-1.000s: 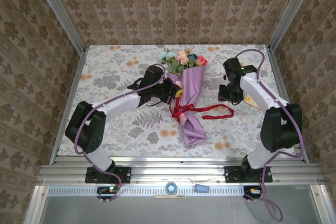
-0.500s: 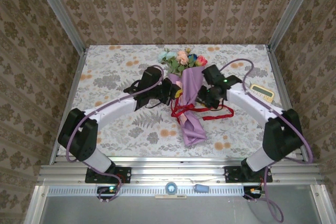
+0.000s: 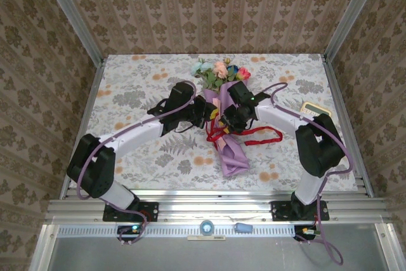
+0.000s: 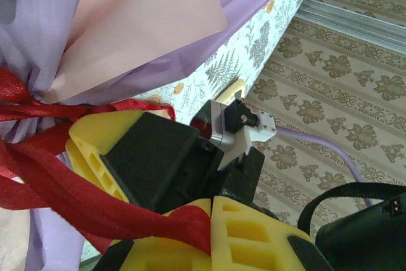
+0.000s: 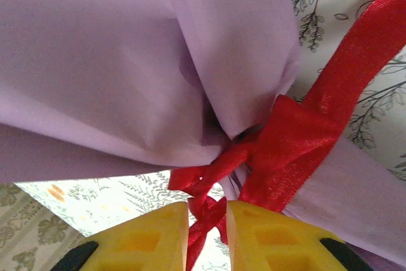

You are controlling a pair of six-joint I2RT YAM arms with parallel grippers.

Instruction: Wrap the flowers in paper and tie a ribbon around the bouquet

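The ribbon looks limp and slippery and the paper easily crushed, so strands are the best hold. The left gripper, at the bouquet's nine o'clock, pinches one strand; the right gripper, at three o'clock, is about to pinch another.

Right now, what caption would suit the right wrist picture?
Right gripper closing in on the red ribbon knotted around a lilac paper-wrapped bouquet.

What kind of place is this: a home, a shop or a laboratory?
Probably a robot test cell dressed like a home: beige damask wallpaper panels set in a bare aluminium frame, a floral printed tablecloth, and two white robot arms bolted to a metal rail.
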